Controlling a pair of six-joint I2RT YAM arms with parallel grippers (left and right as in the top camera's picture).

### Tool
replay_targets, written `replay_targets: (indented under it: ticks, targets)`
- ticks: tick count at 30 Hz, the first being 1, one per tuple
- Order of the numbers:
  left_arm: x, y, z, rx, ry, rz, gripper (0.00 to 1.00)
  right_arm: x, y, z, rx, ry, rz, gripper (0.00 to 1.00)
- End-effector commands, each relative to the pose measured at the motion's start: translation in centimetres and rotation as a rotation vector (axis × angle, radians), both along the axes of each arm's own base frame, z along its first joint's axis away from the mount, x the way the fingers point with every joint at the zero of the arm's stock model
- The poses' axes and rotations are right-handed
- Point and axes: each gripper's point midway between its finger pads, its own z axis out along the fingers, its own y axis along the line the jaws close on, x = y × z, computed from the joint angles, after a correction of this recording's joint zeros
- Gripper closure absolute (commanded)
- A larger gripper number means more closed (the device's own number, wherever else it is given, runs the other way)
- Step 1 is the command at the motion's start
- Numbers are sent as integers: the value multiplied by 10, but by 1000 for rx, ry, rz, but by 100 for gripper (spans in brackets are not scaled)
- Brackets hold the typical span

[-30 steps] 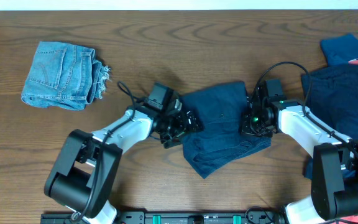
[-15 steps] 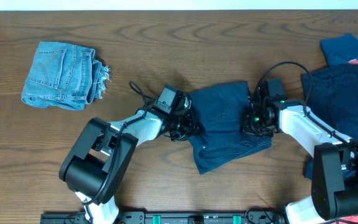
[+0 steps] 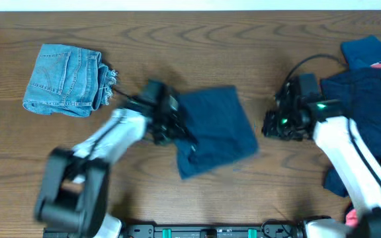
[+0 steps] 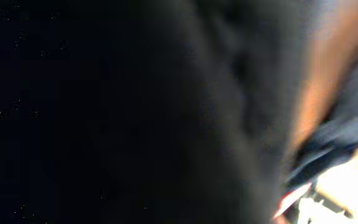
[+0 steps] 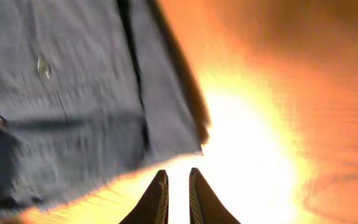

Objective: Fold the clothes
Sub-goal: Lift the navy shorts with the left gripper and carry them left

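Near the middle of the worktop [image 3: 243,39], the navy shorts [image 3: 213,129] now sit further toward the left edge than a second ago, and the overhead view is streaked with motion. The left fingers [image 3: 170,129], spread beside the shorts' left hem a second ago, are now pressed together on that hem and seem to be dragging it. The right fingers [image 5: 162,186] have come off the cloth and lifted almost straight up. One arm alone probably carries the fold now.

Only the right wrist view shows its fingers nearly touching, with nothing between them, over bare wood and the shorts' corner just ahead. The left wrist view is filled with dark blurred cloth. Only the overhead view shows the denim shorts [image 3: 68,79], bundled near the far left corner.
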Motion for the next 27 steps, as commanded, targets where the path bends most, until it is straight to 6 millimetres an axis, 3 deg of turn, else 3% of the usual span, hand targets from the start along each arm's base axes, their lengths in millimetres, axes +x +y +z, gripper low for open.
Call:
replay_targets:
  ticks: [1,4,8,12,18,21,27]
  targets:
    - [56,41,91,-47,-284,124,94,9,0,42,23,-137,-10,88]
    - [85,87,139,-63,-407,277,94,10,0,61,39,-196,-27,87]
    - [128,155,191,-66,-604,460,94,11,1,67,52,-217,-43,89]
    - [156,209,217,-87,-735,613,94,10,1,67,52,-213,-45,89]
    - [188,274,208,-120,-791,783,94,10,0,66,51,-209,-45,89]
    - [200,300,190,-155,-764,866,94,7,0,65,49,-197,-45,90]
    - [197,318,155,-159,-653,915,94,6,-1,64,44,-190,-47,89]
